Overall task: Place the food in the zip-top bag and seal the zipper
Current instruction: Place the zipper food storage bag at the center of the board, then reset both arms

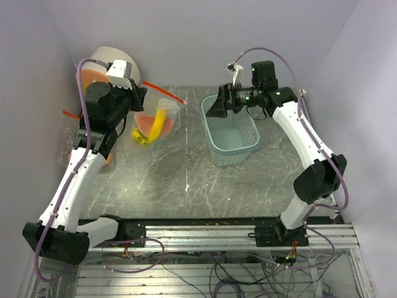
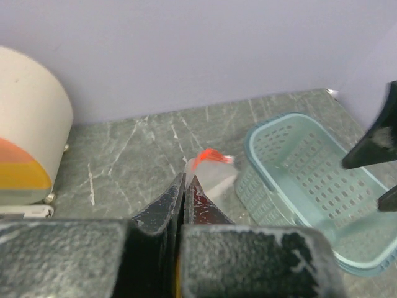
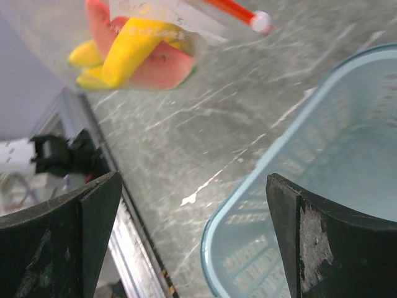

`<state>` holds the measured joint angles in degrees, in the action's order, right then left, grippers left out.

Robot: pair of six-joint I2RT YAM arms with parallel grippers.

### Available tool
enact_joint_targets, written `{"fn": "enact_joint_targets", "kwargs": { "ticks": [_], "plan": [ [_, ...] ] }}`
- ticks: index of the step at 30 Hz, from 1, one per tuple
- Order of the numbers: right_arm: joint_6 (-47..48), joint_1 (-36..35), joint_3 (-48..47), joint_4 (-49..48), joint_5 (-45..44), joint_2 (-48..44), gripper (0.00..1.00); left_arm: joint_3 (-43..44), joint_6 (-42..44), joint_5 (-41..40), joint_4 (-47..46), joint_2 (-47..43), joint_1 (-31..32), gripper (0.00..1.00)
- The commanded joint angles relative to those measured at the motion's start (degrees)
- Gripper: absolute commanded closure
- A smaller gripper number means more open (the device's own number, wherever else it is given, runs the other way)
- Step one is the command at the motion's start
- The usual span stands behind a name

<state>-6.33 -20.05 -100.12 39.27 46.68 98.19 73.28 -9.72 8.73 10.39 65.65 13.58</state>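
My left gripper (image 1: 138, 102) is shut on the top edge of the clear zip-top bag (image 1: 162, 110) and holds it lifted off the table. Its red zipper strip (image 1: 165, 92) sticks out to the right. Inside hang a yellow banana (image 1: 156, 127), a watermelon slice (image 1: 146, 121) and small yellow-green pieces (image 1: 139, 135). In the left wrist view the jaws (image 2: 186, 181) are pressed together, with the red zipper end (image 2: 208, 155) just beyond. My right gripper (image 1: 217, 107) is open and empty over the basket's far left corner. Its view shows the bag's banana (image 3: 133, 46) and watermelon (image 3: 164, 68) at the upper left, with the jaws (image 3: 193, 180) wide apart.
The pale blue latticed basket (image 1: 231, 149) stands right of centre and looks empty; it also shows in the left wrist view (image 2: 298, 186) and the right wrist view (image 3: 248, 248). A beige round object with orange markings (image 1: 105, 61) stands at the back left. Walls close in on three sides.
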Motion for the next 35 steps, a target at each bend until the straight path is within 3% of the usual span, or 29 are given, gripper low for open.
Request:
{"fn": "enact_joint_targets", "kwargs": {
  "ticks": [1, 7, 8, 9, 10, 12, 18, 25, 35],
  "plan": [
    [-3.81, 0.93, -5.28, 2.70, -14.61, 0.84, 0.00, -3.80, -5.28, -10.74, -8.40, -0.19, -0.62, 0.93],
    [-5.48, 2.03, -4.53, 3.64, -21.53, 0.73, 0.00, -9.81, -9.40, -19.32, -9.09, 2.25, -0.66, 0.91],
    [-5.72, 2.04, -4.24, 3.63, -22.44, 0.45, 0.00, -11.06, -10.54, -20.29, -8.69, 2.81, -0.74, 0.79],
    [-6.09, 1.97, -3.85, 3.50, -23.58, 0.31, 0.00, -11.79, -11.71, -21.39, -7.70, 3.29, -0.82, 0.59],
    [-6.44, 2.01, -3.41, 3.31, -24.37, 0.07, 0.00, -12.13, -12.50, -22.10, -6.44, 3.68, -0.96, 0.28],
    [-6.67, 2.10, -3.15, 3.58, -25.60, -0.08, 0.00, -11.41, -11.76, -21.86, -4.21, 3.89, -1.41, 0.00],
    [-6.83, 2.14, -2.95, 4.16, -28.79, -0.52, 0.00, -4.12, -7.48, -19.64, -0.98, 2.38, -1.54, 0.01],
    [-7.56, 2.22, -3.41, 3.30, -31.26, -0.68, 0.00, 1.02, -10.87, -6.12, -4.11, 4.13, -1.46, 0.01],
    [-6.24, 2.27, -1.99, 2.42, -31.34, -2.28, 0.00, 1.13, -10.76, -5.29, -3.95, 4.82, -1.45, 0.00]
  ]
}}
